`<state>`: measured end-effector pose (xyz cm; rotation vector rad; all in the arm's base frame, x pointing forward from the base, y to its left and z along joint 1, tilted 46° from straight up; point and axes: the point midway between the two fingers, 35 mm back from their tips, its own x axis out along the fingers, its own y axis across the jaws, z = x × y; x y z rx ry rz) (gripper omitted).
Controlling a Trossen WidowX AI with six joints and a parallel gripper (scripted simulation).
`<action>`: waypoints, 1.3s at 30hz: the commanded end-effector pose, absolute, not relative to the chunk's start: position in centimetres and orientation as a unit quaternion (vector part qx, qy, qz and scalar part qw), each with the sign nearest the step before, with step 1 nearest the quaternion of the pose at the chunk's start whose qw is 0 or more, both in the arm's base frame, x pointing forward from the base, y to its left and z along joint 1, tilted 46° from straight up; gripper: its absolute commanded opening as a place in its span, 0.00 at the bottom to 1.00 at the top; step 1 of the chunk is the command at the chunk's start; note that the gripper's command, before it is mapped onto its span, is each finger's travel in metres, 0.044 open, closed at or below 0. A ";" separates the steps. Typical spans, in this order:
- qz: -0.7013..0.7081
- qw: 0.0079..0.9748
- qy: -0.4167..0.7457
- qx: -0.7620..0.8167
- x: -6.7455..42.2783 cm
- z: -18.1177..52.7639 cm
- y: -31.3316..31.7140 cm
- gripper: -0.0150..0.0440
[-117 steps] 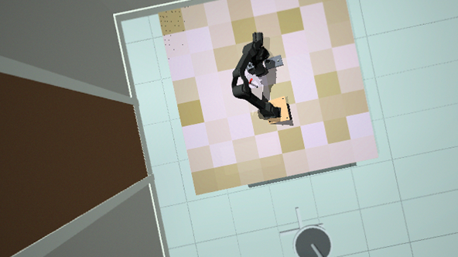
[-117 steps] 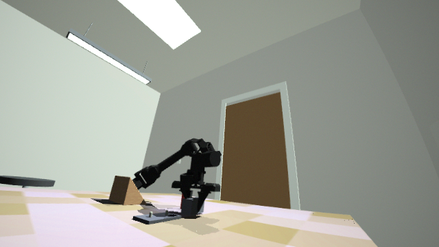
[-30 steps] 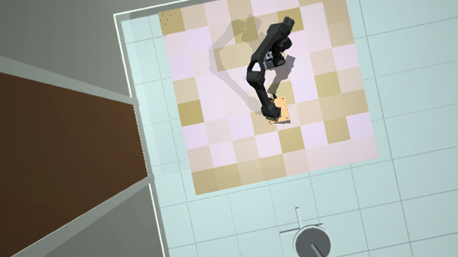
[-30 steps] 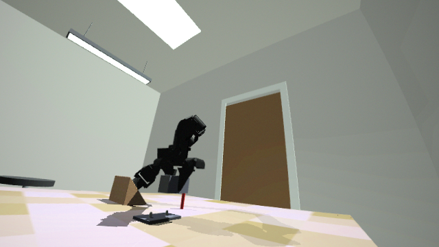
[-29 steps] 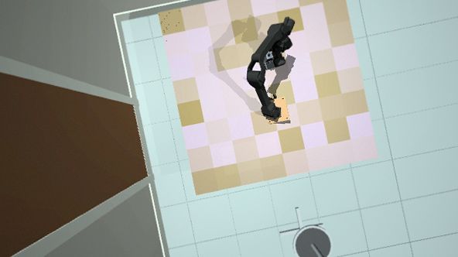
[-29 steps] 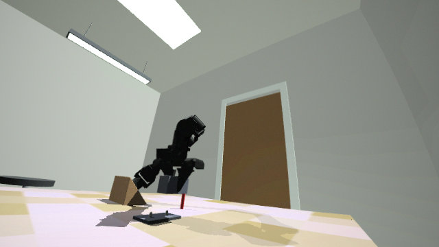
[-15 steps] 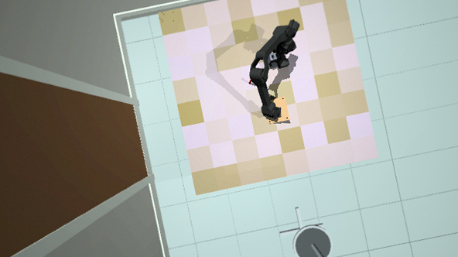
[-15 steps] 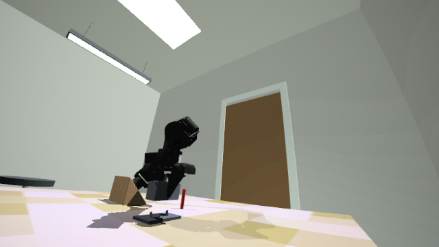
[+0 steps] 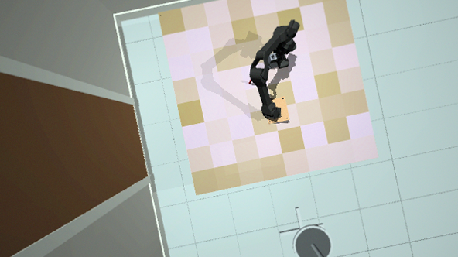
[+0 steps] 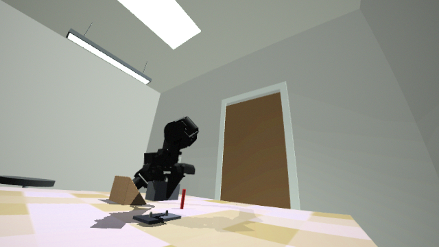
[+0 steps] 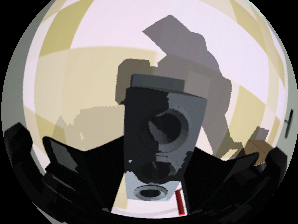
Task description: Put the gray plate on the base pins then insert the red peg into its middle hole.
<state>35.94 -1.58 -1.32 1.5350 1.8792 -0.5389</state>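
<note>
We see a checkered mat (image 9: 220,144) of tan and pale lilac squares lying on a pale tiled floor (image 9: 419,113). At nine o'clock in the top view stands a brown door (image 10: 255,151). A tan wedge block (image 10: 125,191) rests on the mat. Overhead hangs a strip light (image 10: 108,56).

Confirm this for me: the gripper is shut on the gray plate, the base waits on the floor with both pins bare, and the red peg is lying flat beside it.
One error: the red peg stands upright, as the exterior view shows. The gripper does hold the gray plate, and the base has both pins bare.
</note>
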 end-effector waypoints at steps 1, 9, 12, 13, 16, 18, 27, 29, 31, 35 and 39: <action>-0.206 0.324 0.715 0.584 35.9 -1.4 -1.8 0.25; -0.206 0.324 0.715 0.584 35.8 -2.0 -1.5 0.25; -0.206 0.324 0.715 0.584 35.7 -2.5 -1.0 0.25; -0.206 0.324 0.715 0.584 35.7 -2.6 -0.9 0.25; -0.206 0.324 0.715 0.584 35.7 -2.7 -0.8 0.25; -0.206 0.324 0.715 0.584 35.7 -2.8 -0.7 0.25; -0.206 0.323 0.715 0.584 35.5 -3.7 0.2 0.25; -0.206 0.323 0.715 0.584 35.5 -4.0 0.4 0.25; -0.206 0.323 0.715 0.584 35.4 -4.2 0.7 0.25; -0.205 0.328 0.716 0.582 35.6 -4.0 0.6 0.25; -0.205 0.328 0.716 0.582 35.6 -4.0 0.6 0.25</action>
